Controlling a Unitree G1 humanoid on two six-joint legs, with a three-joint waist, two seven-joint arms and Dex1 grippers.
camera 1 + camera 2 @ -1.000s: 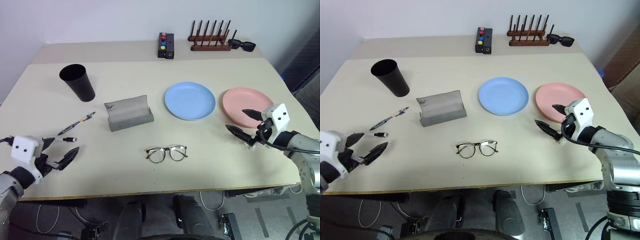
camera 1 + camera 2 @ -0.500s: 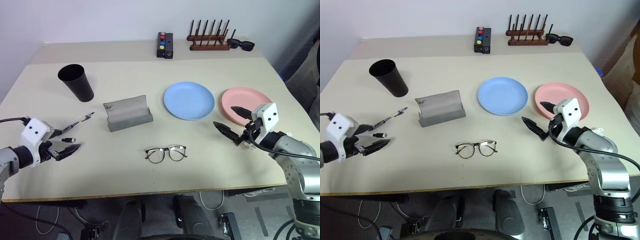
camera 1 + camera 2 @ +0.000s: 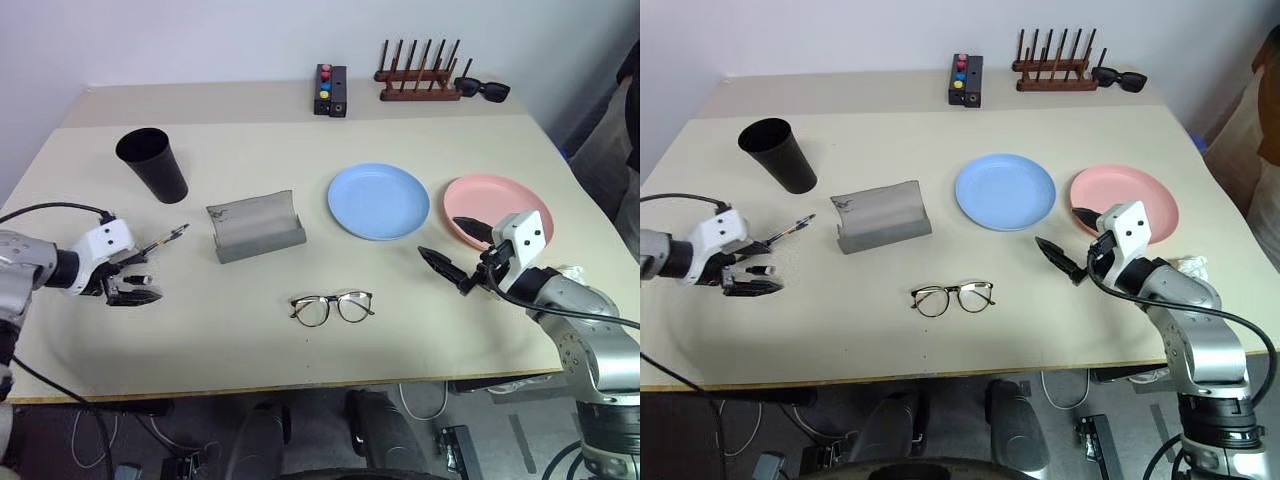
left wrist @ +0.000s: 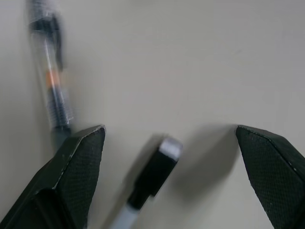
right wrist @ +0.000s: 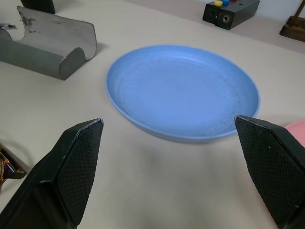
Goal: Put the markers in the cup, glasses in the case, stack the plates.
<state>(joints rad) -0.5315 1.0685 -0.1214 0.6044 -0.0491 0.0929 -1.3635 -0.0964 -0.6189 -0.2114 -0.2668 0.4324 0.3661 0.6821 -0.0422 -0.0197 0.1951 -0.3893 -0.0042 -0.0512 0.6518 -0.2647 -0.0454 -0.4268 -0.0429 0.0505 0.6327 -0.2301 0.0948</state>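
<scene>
- Beige worktop [image 3: 300, 345] carries everything, a pale wall behind it.
- Left gripper [image 3: 130, 283] hangs spread wide over the white marker [image 4: 147, 183], the dark marker [image 3: 160, 243] just beside it.
- Black cup [image 3: 153, 165] stands upright beyond them, near the open grey case [image 3: 256, 228].
- Glasses [image 3: 333, 306] lie in front of the case.
- Right gripper [image 3: 455, 248] is open and empty, near the blue plate [image 3: 379, 201] and at the pink plate [image 3: 500, 203].

Black cup [image 3: 153, 164], grey case [image 3: 256, 228], light blue plate [image 3: 379, 201], salmon pink plate [image 3: 497, 205], beige table [image 3: 300, 150]
</scene>
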